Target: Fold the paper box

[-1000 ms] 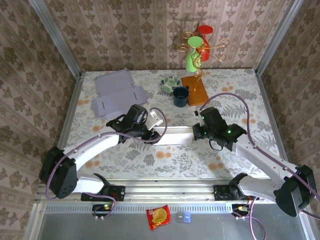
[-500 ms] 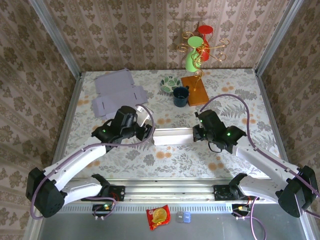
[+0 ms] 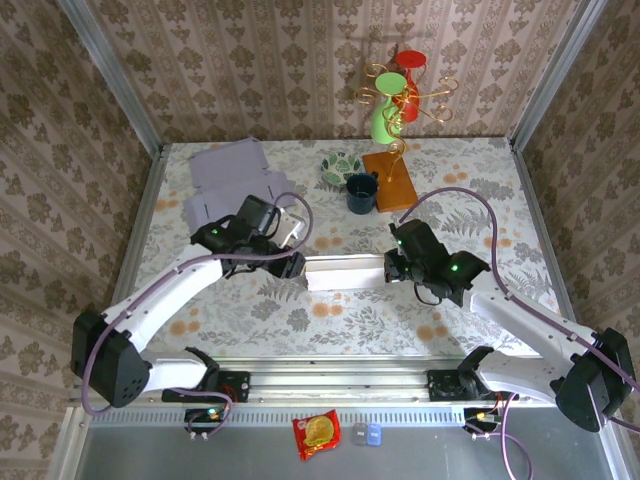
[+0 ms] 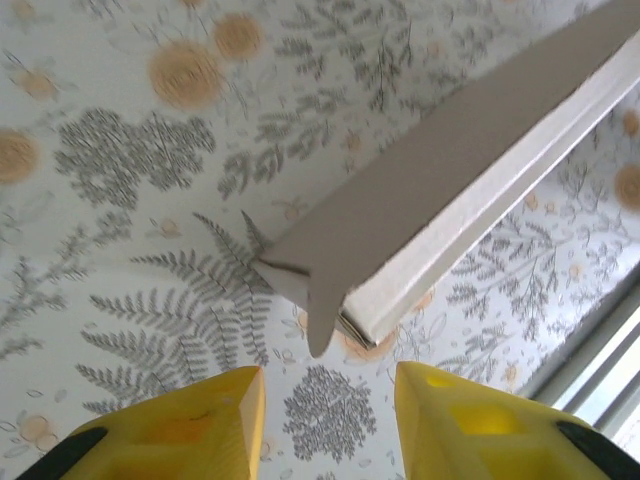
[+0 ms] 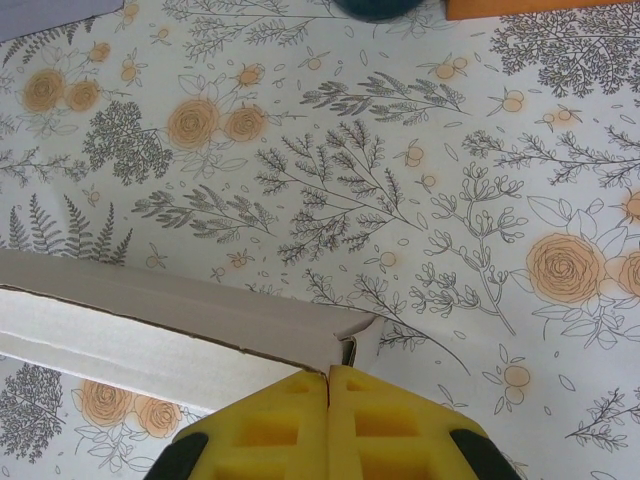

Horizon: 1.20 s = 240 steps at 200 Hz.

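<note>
One end of the paper box [image 3: 345,272] is pinched by the right gripper [image 5: 329,380] (left gripper [image 4: 328,388] stands open).

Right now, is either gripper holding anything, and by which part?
The right gripper pinches the long white folded paper box by its right end flap; the left gripper, open, holds nothing.

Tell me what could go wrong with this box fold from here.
1. The right gripper is shut on just the end corner of the paper box. With so small a hold, the long box could pivot or slip free.
2. The left gripper stands open just short of the other end, where a loose flap hangs out. Closing there may crush the flap instead of tucking it.
</note>
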Motion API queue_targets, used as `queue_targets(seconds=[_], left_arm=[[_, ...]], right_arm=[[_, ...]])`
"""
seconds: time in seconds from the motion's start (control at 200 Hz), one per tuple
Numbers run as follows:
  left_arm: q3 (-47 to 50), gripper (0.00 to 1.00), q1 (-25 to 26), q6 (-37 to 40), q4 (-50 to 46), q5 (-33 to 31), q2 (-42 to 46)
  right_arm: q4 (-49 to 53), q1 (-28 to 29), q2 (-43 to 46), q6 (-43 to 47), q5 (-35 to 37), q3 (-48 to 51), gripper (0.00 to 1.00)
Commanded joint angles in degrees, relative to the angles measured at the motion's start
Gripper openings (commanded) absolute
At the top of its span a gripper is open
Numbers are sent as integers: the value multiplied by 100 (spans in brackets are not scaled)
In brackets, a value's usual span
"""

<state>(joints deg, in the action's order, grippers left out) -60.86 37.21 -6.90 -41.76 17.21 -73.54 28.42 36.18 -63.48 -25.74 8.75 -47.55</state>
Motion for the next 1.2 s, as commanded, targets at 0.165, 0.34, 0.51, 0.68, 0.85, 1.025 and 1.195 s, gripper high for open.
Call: queue_targets(seconds=[0.165, 0.34, 0.51, 0.68, 0.85, 1.025, 1.195], left_arm=[[-443, 39, 80, 214, -326, -235, -391], [-573, 32, 136, 240, -245, -276, -591], [-664, 27, 175, 249, -232, -314, -690], [-679, 20, 179, 224, -235, -266, -719], [-672, 15, 218, 166, -236, -243, -719], [-672, 11, 252, 89, -237, -293, -711], [-672, 8, 395, -255, -254, -300, -723]], right_arm=[[153, 47, -32, -81, 135, -96, 0], [161, 47, -24, -89, 134, -75, 0], [158, 47, -24, -90, 135, -70, 0], [163, 47, -32, -89, 135, -57, 0], [159, 47, -54, -83, 135, -79, 0], [137, 47, -81, -100, 148, -88, 0], [120, 47, -140, -198, 135, -114, 0]])
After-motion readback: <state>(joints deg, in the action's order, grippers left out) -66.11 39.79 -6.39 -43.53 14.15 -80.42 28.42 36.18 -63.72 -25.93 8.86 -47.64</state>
